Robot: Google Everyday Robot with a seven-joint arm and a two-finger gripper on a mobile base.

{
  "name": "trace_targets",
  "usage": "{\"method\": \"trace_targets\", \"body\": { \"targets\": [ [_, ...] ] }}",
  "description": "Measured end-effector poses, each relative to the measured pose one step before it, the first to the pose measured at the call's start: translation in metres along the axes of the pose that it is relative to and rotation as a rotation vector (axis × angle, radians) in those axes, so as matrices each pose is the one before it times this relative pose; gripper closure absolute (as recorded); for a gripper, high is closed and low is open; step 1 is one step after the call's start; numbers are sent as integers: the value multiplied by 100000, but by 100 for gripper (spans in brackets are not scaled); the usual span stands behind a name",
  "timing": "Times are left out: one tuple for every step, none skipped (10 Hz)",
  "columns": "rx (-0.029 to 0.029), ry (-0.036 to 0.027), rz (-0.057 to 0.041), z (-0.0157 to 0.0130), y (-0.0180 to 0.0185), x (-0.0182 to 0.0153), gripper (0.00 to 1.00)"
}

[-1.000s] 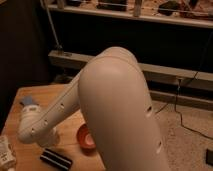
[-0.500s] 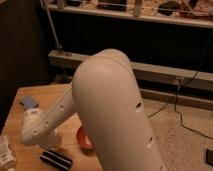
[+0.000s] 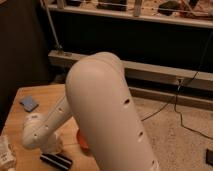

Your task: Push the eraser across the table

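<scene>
The eraser [image 3: 56,160] is a long black block lying flat near the front edge of the light wooden table [image 3: 47,95]. My white arm fills the middle of the view, its elbow high and its forearm sloping down to the left. My gripper [image 3: 52,146] hangs from the wrist just above and behind the eraser, very close to it. I cannot tell whether it touches the eraser.
A small blue pad [image 3: 29,103] lies at the table's back left. A red bowl [image 3: 81,140] is mostly hidden behind my arm. A white object [image 3: 6,153] sits at the left edge. Metal shelving and floor cables [image 3: 187,117] lie beyond the table.
My arm has lowered and the wrist has dropped closer to the eraser. The red bowl is now more hidden. The eraser has not visibly moved.
</scene>
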State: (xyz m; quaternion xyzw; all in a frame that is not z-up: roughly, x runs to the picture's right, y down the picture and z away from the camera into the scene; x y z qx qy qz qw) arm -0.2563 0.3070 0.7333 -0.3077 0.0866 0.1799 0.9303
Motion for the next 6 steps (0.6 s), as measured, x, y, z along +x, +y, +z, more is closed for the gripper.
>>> {"method": "trace_targets", "body": {
  "targets": [
    [-3981, 951, -2478, -283, 1326, -192, 100],
    [-3543, 276, -2787, -392, 1205, -221, 100],
    [-5466, -275, -4687, -812, 1756, -411, 100],
    [-5927, -2218, -4671, -1348, 1767, -869, 100],
    [-3228, -1569, -2730, -956, 900, -550, 100],
    [-3171, -1977, -2947, -1074, 878, -647, 100]
  ]
}}
